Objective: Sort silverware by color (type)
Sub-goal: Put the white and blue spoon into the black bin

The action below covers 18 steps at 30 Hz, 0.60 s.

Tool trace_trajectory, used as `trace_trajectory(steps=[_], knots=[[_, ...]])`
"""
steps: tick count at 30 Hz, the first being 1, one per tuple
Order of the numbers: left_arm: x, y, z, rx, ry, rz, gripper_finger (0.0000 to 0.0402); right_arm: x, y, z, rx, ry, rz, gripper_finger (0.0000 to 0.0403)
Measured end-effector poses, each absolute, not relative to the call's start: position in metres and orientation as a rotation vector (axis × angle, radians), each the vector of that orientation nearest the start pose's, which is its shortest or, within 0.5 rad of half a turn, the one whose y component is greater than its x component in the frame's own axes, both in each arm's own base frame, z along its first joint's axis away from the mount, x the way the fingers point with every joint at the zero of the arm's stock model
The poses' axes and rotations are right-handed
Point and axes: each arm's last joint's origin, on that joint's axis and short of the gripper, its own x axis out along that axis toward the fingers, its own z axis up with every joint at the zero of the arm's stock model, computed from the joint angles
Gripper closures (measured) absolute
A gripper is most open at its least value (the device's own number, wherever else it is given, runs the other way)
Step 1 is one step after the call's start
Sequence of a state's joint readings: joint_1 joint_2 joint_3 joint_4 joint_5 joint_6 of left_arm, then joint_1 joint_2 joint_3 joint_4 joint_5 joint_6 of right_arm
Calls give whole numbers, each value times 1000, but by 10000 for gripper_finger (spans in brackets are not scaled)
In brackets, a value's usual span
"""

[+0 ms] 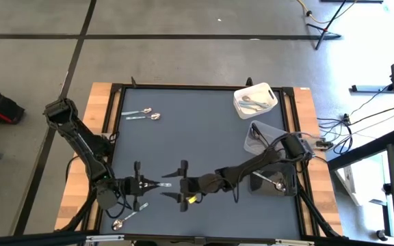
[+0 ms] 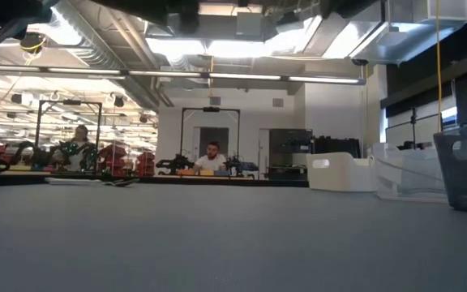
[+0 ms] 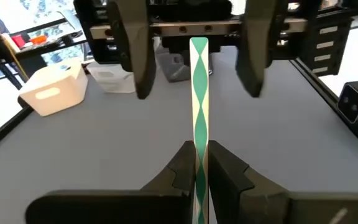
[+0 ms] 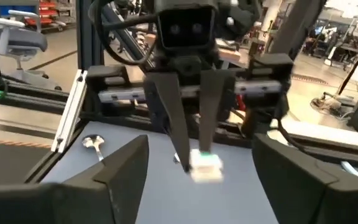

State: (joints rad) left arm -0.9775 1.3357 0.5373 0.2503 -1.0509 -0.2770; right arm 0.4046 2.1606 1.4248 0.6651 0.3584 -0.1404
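My left gripper (image 1: pixel 157 184) (image 3: pixel 199 158) hovers over the near middle of the table, shut on a slim utensil (image 3: pixel 199 93) whose handle shows a green-and-white pattern. My right gripper (image 1: pixel 177 184) (image 4: pixel 204 177) faces it, open. Its two fingers stand on either side of the utensil's free end (image 4: pixel 205 163) without touching. Two silver spoons (image 1: pixel 143 115) lie flat at the far left. Another spoon (image 1: pixel 124 220) lies at the near left corner. My left gripper pinches the utensil's handle (image 3: pixel 199 134) between its two fingers. The fingers are level and point toward the table's right, lying along the utensil. It is lifted clear of the table and sticks straight out ahead of the fingertips.
On the right side stand a white bin (image 1: pixel 255 100), a clear bin (image 1: pixel 265 134) and a dark bin (image 1: pixel 273 182), each with spoons in it. The grey mat (image 1: pixel 197 137) lies bare between the spoons and the bins. People sit far behind the table in the low view.
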Motion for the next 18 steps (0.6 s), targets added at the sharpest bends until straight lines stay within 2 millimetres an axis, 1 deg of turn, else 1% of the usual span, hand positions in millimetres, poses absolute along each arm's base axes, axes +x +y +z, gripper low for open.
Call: trace_trajectory(steps=[2, 4, 7, 12, 13, 15, 18], knots=[[156, -187, 184, 191, 275, 110, 379, 453, 183, 196, -184, 56, 53, 150], [156, -187, 184, 191, 275, 109, 379, 455, 184, 197, -201, 67, 56, 178], [156, -187, 184, 190, 278, 102, 378, 456, 184, 197, -203, 70, 49, 242], [156, -187, 184, 190, 281, 95, 377, 457, 181, 194, -208, 83, 62, 366], [156, -187, 183, 193, 282, 97, 375, 457, 181, 193, -209, 86, 61, 382], [156, -187, 183, 194, 280, 102, 369, 457, 182, 193, -223, 86, 60, 389], [156, -187, 183, 191, 283, 93, 355, 457, 182, 193, -221, 94, 60, 374]])
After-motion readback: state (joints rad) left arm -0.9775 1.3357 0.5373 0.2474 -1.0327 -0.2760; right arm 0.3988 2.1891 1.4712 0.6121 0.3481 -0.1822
